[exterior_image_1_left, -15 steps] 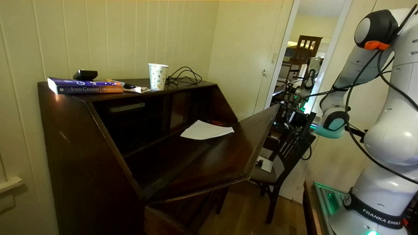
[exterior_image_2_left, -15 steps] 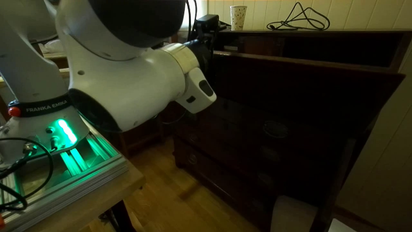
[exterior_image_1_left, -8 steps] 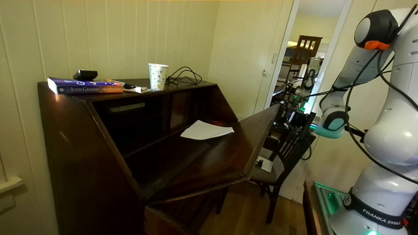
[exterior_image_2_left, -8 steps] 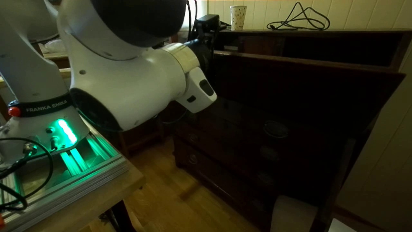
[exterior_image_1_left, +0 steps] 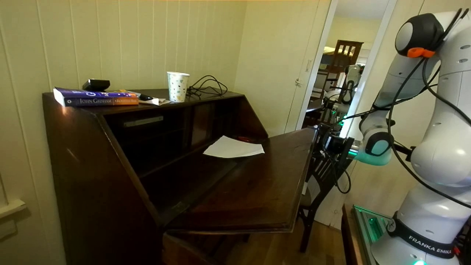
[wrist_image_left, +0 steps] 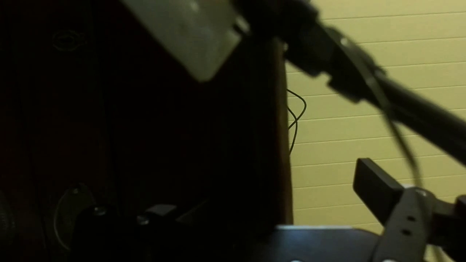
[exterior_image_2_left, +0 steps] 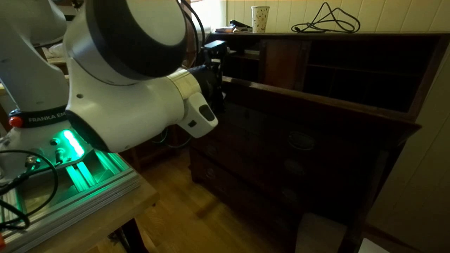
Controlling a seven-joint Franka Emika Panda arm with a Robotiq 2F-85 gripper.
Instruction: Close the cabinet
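The big dark red-brown wooden cabinet (exterior_image_1_left: pixel 99 173) stood in front of the black two-fingered robot hand (wrist_image_left: pixel 267 196), & it was open: its inside showed in both exterior views. The white plastic-looking robot arm (exterior_image_2_left: pixel 140 109) ran back from the hand, away from the cabinet. The wide shiny brown wood front panel (exterior_image_1_left: pixel 254 195) was down, w/ its outer edge v. near the hand. Couldn't tell if they touched, b/c that bit was dark & blurry. The slim dark wooden chair (exterior_image_1_left: pixel 325 188) was lower than the hand, off to the side.

The hand had its fingers spread wide & held nothing I could see. Abt the job: getting the hand to the panel was all that looked done. Left to do, prob.: push the panel up, tip it back away from the hand & press it till the inside was hidden.

Past the hand, the flat white sheet of paper (exterior_image_1_left: pixel 233 147) lay inside, near the panel's hinge, & might slide. Past & higher than the hand, on the cabinet's top, were the blue-and-orange paperback book (exterior_image_1_left: pixel 99 98) & the white spotted paper cup (exterior_image_1_left: pixel 178 86), prob. OK there.
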